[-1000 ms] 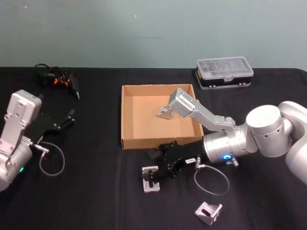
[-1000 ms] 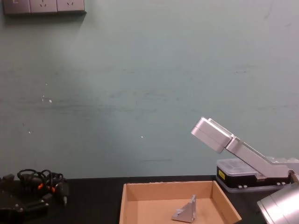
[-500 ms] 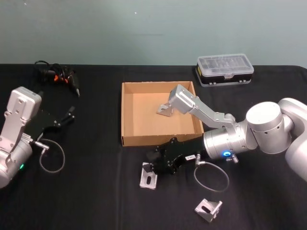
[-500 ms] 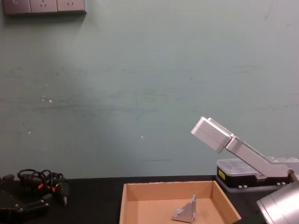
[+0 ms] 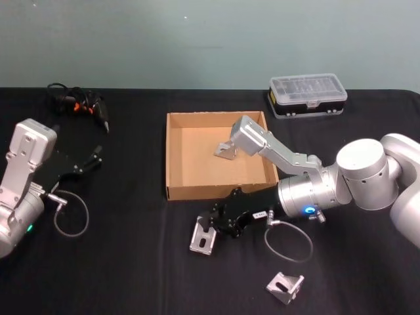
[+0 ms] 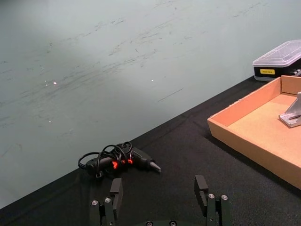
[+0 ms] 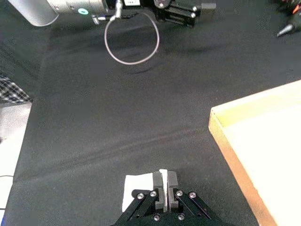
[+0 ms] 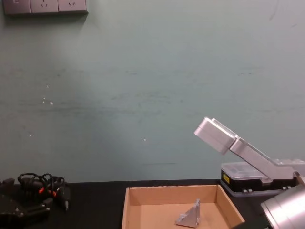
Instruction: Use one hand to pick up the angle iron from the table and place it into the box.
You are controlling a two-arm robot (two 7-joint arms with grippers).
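Observation:
My right gripper (image 5: 214, 227) hovers just in front of the box's near wall, shut on a silver angle iron (image 5: 202, 237) that is tilted. In the right wrist view the fingers (image 7: 172, 182) pinch the iron's (image 7: 139, 187) thin upright flange. The tan cardboard box (image 5: 176, 164) holds another angle iron (image 5: 225, 152) near its middle. A third angle iron (image 5: 285, 287) lies on the table near the front edge. My left gripper (image 5: 92, 161) rests open at the far left, well away from the box.
A clear-lidded black plastic case (image 5: 307, 97) stands at the back right. A black tool with tangled cable (image 5: 79, 106) lies at the back left. Grey cable loops (image 5: 287, 243) (image 5: 71, 220) hang from both wrists, one by the right wrist and one by the left wrist.
The right gripper has shut on the angle iron; the iron is now tilted. The left arm has barely moved.

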